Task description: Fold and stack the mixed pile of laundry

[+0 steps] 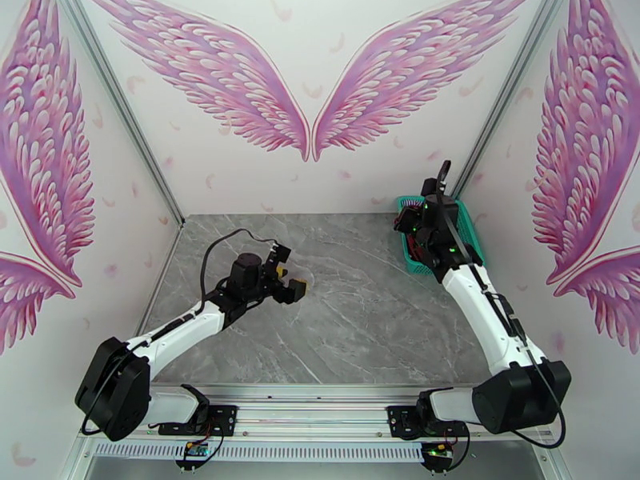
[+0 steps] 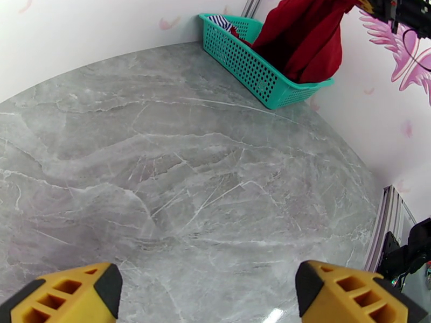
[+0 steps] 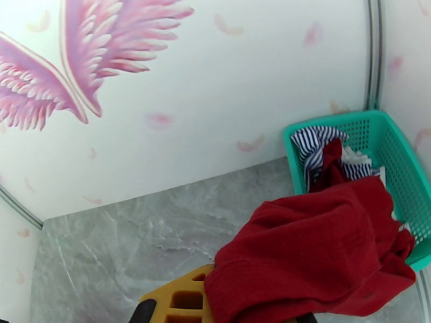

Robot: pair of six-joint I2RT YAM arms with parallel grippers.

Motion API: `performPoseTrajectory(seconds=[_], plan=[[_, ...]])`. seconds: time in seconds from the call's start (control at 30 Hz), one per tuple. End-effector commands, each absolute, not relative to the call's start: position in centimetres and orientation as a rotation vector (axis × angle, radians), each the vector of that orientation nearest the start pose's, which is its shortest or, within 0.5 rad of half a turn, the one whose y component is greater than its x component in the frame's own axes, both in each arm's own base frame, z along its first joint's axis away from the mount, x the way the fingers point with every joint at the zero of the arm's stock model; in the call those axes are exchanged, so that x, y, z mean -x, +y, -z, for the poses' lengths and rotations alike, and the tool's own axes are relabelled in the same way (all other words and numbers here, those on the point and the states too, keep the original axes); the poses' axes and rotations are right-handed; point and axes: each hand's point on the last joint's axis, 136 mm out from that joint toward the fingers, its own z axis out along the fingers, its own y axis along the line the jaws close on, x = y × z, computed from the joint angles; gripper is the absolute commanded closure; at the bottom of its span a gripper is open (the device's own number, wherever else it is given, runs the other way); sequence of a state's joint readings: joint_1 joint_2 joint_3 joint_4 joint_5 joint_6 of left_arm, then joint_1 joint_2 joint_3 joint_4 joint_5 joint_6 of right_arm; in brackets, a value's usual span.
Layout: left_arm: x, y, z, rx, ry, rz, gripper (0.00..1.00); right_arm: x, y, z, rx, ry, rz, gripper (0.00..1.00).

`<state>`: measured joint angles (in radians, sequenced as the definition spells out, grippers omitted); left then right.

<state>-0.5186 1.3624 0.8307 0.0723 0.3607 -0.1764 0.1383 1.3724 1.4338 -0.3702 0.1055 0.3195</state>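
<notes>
The grey table [image 1: 360,314] stretches under the left end effector [image 2: 207,289], whose fingers are spread wide. The teal basket [image 2: 253,76] sits just below the right end effector [image 1: 414,222], which is pinched on the dark red T-shirt [image 3: 312,248] hanging from it into the basket. Beyond it, inside the basket, lies the striped shirt [image 3: 315,146].
</notes>
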Motion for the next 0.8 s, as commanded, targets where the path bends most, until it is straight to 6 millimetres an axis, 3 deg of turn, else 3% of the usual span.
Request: performPoseTrajectory(seconds=[0.0,0.2,0.37,0.47,0.57,0.77], plan=[[-33.9,-26.0,-20.6,-0.579,1.962,0.827,0.10,-42.2,7.0,-45.5,-0.089,1.728,-0.244,1.00],[-35.5,-25.3,-23.3,-0.515,1.893,0.833,0.10,-39.3,14.2,-55.7,0.227,1.542,-0.468,1.00],[-36.5,-23.6,-26.4,-0.448,1.823,0.800,0.10,-36.0,20.3,-60.4,0.466,1.427,-0.615,1.00],[-36.8,-21.9,-27.5,-0.400,1.806,0.761,0.10,-35.6,22.9,-60.7,0.521,1.421,-0.678,1.00],[-36.8,-20.1,-27.8,-0.367,1.814,0.707,0.10,-36.2,25.3,-59.7,0.540,1.439,-0.788,1.00],[-36.0,-17.0,-25.7,-0.304,1.886,0.625,0.10,-39.8,30.7,-55.8,0.541,1.520,-0.970,1.00]])
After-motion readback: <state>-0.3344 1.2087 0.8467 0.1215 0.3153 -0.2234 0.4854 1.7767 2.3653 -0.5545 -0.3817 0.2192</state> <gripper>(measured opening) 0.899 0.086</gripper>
